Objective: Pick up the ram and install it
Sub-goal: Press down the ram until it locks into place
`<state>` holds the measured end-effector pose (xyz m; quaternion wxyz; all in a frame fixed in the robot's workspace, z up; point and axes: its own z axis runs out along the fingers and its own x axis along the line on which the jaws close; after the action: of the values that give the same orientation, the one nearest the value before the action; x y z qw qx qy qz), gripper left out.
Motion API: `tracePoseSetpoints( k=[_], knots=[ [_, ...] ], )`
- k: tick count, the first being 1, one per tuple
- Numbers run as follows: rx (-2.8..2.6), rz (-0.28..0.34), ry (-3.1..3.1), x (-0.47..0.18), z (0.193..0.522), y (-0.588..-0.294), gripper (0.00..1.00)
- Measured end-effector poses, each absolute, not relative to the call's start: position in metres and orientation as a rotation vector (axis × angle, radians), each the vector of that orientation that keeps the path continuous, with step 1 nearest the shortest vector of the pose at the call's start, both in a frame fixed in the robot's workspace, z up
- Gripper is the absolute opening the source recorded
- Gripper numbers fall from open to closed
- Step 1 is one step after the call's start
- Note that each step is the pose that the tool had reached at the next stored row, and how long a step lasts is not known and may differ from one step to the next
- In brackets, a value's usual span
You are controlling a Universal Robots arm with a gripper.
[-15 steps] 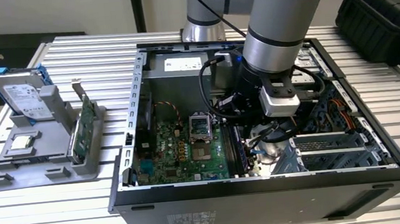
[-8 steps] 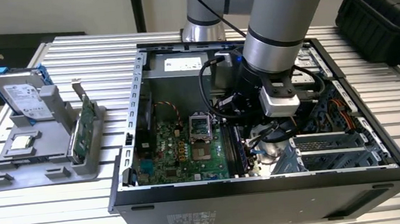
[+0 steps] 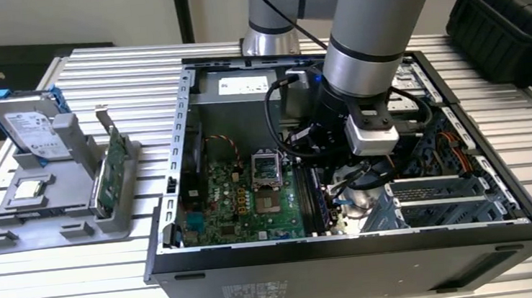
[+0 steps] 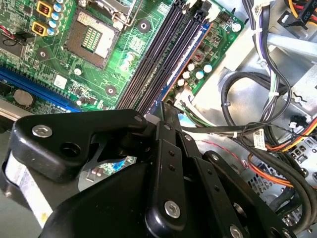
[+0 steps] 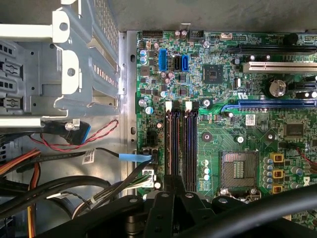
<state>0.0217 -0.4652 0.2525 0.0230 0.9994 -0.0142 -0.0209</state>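
My gripper (image 3: 349, 187) hangs low inside the open computer case, over the memory slots (image 3: 315, 197) at the motherboard's (image 3: 241, 194) edge. In both wrist views its black fingers stand close together: gripper (image 4: 167, 110), gripper (image 5: 174, 182). A thin dark strip, the ram (image 4: 174, 85), runs from between the fingertips along the outermost slot, edge-on and hard to separate from it. The same strip, the ram (image 5: 174, 156), lies in line with the left pair of slots. Whether it is seated in the slot cannot be told.
Black and orange cable bundles (image 4: 257, 99) and a metal drive cage (image 5: 74, 64) crowd the side next to the slots. On the exterior view's left, a grey holder (image 3: 60, 210) carries a silver hard drive (image 3: 28, 126) and a green card (image 3: 109, 173). A black case (image 3: 514, 12) stands behind.
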Motion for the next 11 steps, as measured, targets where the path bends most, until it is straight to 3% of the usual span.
tracePoseSetpoints(
  k=[11],
  knots=[
    [3.089, -0.06, 0.142, 0.0217, 0.2525, -0.4652, 0.0]
  ],
)
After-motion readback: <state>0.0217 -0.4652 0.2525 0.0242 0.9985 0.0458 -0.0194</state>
